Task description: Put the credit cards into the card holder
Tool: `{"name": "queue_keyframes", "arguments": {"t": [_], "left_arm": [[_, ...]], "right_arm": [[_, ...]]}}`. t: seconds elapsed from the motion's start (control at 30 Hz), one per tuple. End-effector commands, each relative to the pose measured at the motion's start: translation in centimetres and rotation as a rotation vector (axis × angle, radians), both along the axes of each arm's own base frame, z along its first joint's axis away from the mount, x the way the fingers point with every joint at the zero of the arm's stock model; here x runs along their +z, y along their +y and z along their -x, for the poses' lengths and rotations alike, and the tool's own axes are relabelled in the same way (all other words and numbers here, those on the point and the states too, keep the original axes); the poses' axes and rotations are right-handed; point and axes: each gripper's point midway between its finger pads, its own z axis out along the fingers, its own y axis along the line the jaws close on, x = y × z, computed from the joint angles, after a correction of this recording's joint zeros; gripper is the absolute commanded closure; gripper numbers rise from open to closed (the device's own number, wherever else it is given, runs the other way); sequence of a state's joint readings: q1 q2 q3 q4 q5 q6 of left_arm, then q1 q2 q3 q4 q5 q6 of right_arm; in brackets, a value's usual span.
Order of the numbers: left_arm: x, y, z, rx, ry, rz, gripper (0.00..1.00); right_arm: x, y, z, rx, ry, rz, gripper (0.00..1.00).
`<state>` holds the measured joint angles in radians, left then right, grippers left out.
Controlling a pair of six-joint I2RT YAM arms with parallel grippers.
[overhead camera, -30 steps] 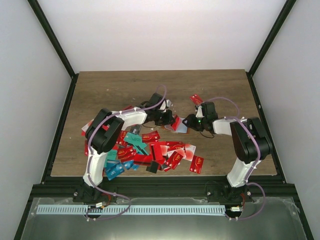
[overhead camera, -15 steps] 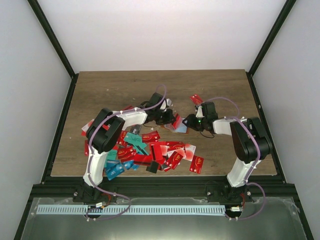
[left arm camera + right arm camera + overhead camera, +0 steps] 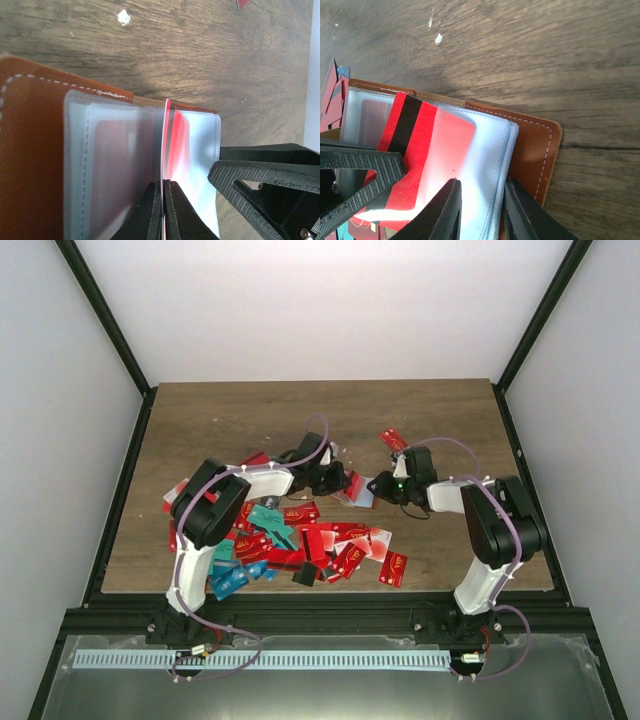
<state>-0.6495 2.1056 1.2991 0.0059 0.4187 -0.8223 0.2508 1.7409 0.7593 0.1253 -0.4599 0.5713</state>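
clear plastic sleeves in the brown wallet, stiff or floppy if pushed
Probably floppy: the clear plastic sleeves curve and fan off the brown stitched leather card holder. Likely slippery too, given their sheen. The flat red plastic card looks far stiffer.

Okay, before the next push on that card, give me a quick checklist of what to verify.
1. Grip of left hand on red card: ok, shut on it.
2. The card holder lying open on the table: ok.
3. Card's leading edge under a clear sleeve: ok, appears partly in.
4. Hold of right hand on the sleeves: cannot tell; its fingers straddle them.
5. Hands not colliding: ok, close but apart.
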Motion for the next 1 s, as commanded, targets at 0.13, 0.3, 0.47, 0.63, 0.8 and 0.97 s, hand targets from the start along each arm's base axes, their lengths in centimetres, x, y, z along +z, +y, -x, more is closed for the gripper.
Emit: {"name": "queue_keyframes", "arguments": {"t": [0.13,0.3,0.47,0.63,0.8,0.97], "left_arm": [[-2.1,0.9,2.1,0.047,0.081,-0.088,0.91],[-2.6,1.1,2.7,0.062,0.095,-0.111,0.89],[-2.5,0.6,2.7,0.082,0.099,-0.098,0.87],[-2.5,0.0,2.9,0.112,0.101,-0.089,0.87],[-2.6,-0.4,3.1,0.126,0.102,-0.092,0.84],[-1.7,0.2,3.3,0.115,0.058,-0.148,0.75]], "right_arm": [[-1.4,-0.6,2.2,0.008,0.062,0.019,0.83],[-1.4,-0.6,2.3,0.009,0.061,0.018,0.88],[-1.5,-0.5,2.4,0.011,0.061,0.011,0.90],[-1.4,-0.3,2.4,0.013,0.059,-0.011,0.92],[-1.3,-0.2,2.4,0.015,0.059,-0.017,0.92],[-1.3,-0.2,2.4,0.013,0.054,-0.013,0.92]]}}
